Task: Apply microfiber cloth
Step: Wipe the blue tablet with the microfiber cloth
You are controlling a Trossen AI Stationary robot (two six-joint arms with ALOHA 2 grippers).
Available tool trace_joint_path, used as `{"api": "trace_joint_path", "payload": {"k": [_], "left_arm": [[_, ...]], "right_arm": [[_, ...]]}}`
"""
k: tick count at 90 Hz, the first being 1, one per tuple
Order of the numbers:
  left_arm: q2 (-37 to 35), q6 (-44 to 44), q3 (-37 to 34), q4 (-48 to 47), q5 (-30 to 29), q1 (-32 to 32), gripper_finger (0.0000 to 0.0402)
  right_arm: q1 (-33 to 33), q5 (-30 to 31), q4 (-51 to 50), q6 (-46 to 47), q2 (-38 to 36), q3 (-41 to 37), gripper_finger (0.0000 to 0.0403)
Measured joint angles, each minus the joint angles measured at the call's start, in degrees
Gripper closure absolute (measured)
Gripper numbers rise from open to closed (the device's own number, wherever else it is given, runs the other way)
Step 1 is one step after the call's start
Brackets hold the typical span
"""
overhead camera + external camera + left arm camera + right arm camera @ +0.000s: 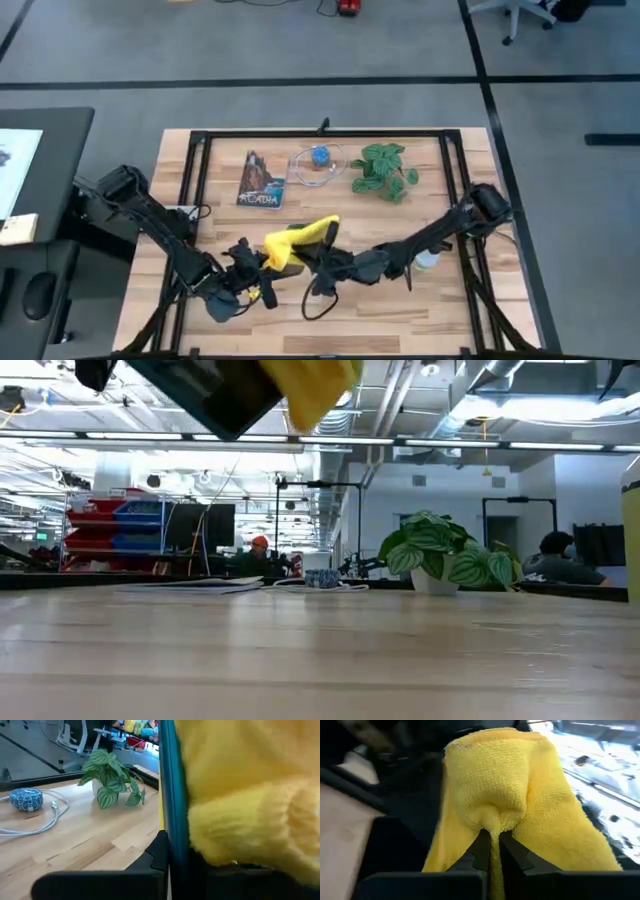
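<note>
The bright yellow microfiber cloth (300, 238) is bunched up in the air over the table's middle, lying against a dark tablet with a teal edge (172, 795). In the low view both tablet (200, 390) and cloth (310, 385) hang well above the wood. My left gripper (258, 275) comes from the table's left and is shut on the tablet. My right gripper (322, 262) comes from the right and is shut on the cloth (495, 780). My left gripper pinches the tablet at its edge (170, 845), one dark finger (155, 857) on the side away from the cloth. The tablet is lifted clear of the table; the cloth hides its other face. My right gripper pinches a gathered fold of the cloth (495, 827) between its two fingertips (482, 847). Several layers bunch there. The cloth is lifted clear and rests against the tablet.
At the far side lie a book (262, 180), a blue ball with a white cable (320, 158) and a potted plant (385, 170). A pale container (428, 260) stands under the right arm. Black frame rails (195, 170) border the tabletop.
</note>
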Motion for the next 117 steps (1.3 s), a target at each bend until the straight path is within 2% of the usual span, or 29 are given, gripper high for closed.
{"api": "trace_joint_path", "payload": {"k": [9,18,30,47,64,83,95,117], "left_arm": [[0.03,0.78,0.05,0.35,0.23,-0.55,0.0391],[0.24,1.37,-0.03,0.09,1.14,-1.14,0.0391],[-0.13,2.35,-0.03,-0.06,-0.85,-2.42,0.0391],[-0.42,2.84,0.06,0.89,-3.15,-2.63,0.0391],[-0.40,2.62,0.10,1.07,-2.57,-2.79,0.0391],[-0.42,2.89,0.07,0.07,-2.75,-3.81,0.0391],[-0.39,3.34,0.07,0.24,-4.95,-3.80,0.0391],[-0.39,5.04,0.07,4.04,-6.19,-0.96,0.0391]], "right_arm": [[0.06,0.37,0.64,0.47,-0.23,-0.54,0.0399],[0.53,-1.49,-1.12,4.99,-0.12,-2.03,0.0399],[1.33,-2.41,-2.84,8.60,0.18,-4.67,0.0399],[1.54,2.79,2.36,1.78,-1.77,-6.63,0.0400],[1.34,6.77,3.88,-0.92,-5.22,-6.65,0.0400],[2.15,3.21,4.00,6.32,-5.37,-10.31,0.0400],[2.75,0.31,2.32,11.59,-2.47,-11.10,0.0400],[3.71,-1.42,2.67,12.00,4.41,-6.04,0.0400]]}}
